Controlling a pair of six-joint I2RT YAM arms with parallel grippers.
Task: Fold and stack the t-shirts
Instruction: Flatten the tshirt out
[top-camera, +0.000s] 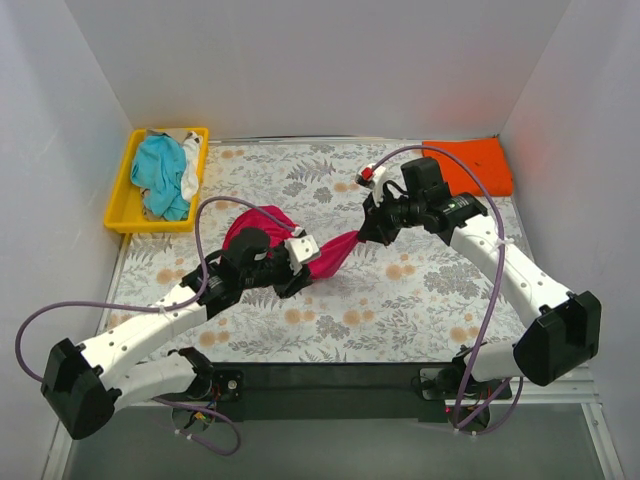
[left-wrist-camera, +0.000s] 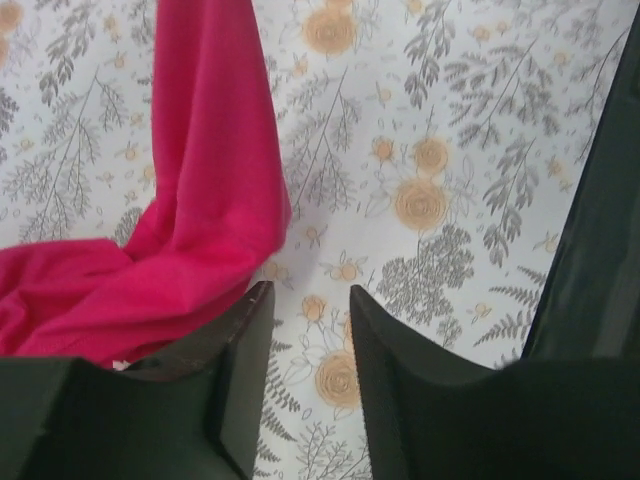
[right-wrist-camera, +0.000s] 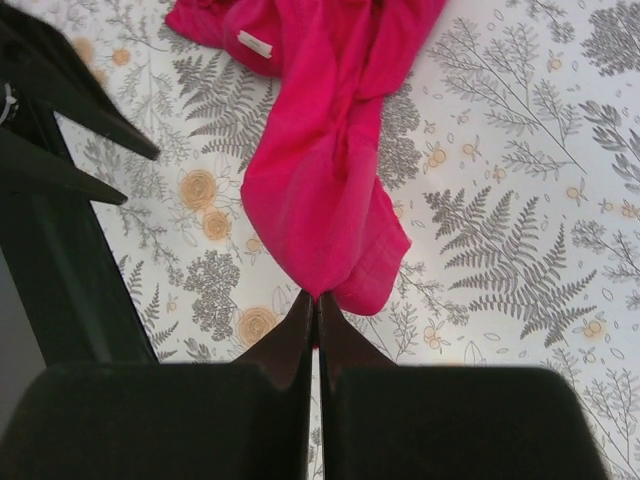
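Observation:
A magenta-pink t-shirt (top-camera: 335, 254) lies bunched on the floral table, stretched into a band between both arms. My right gripper (right-wrist-camera: 317, 296) is shut on one end of the shirt (right-wrist-camera: 318, 190) and holds it up. My left gripper (left-wrist-camera: 308, 300) is open with its jaws apart and nothing between them; the shirt (left-wrist-camera: 200, 210) lies just left of its left finger. An orange t-shirt (top-camera: 470, 165) lies folded at the back right. Teal (top-camera: 162, 172) and white (top-camera: 190, 172) shirts sit in the yellow tray.
The yellow tray (top-camera: 122, 195) stands at the back left corner. White walls close in the table on three sides. The floral tablecloth (top-camera: 420, 300) lies bare in front of the right arm.

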